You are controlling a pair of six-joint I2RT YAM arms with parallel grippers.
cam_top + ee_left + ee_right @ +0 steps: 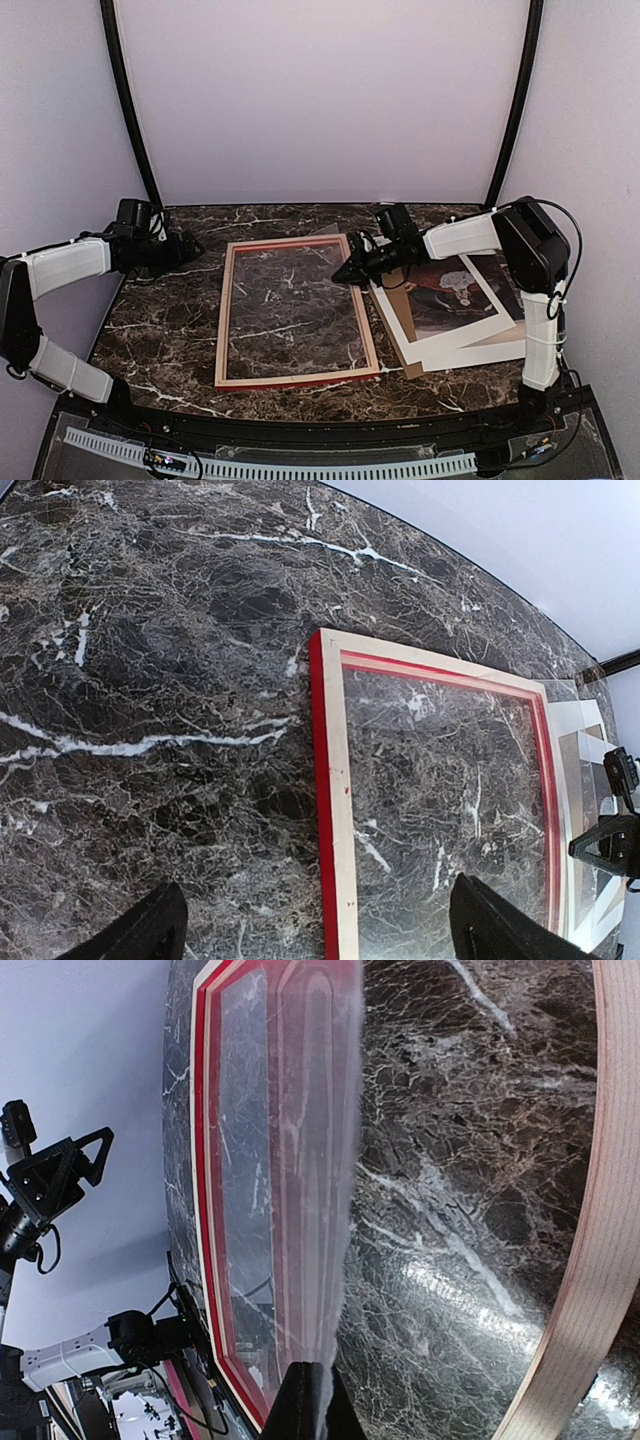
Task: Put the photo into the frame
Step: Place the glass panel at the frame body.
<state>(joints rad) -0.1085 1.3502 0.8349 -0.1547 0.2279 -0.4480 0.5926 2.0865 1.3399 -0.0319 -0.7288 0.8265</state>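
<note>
Top external, wood-bordered frame point(225, 315), right claw point(340, 277) pinching clear sheet point(310, 1160), left claw point(192, 247) wide.

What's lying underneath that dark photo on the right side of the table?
Under the photo, the edge of a white sheet and the corner of a brown board peek out on the near side. The rest of both is covered by the photo itself.

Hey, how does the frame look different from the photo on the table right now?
The frame is a pale wood border with marble showing through; the photo is a dark print with white margin. The frame lies mid-table, the photo to its right atop other sheets, more skewed. Both lie flat.
</note>
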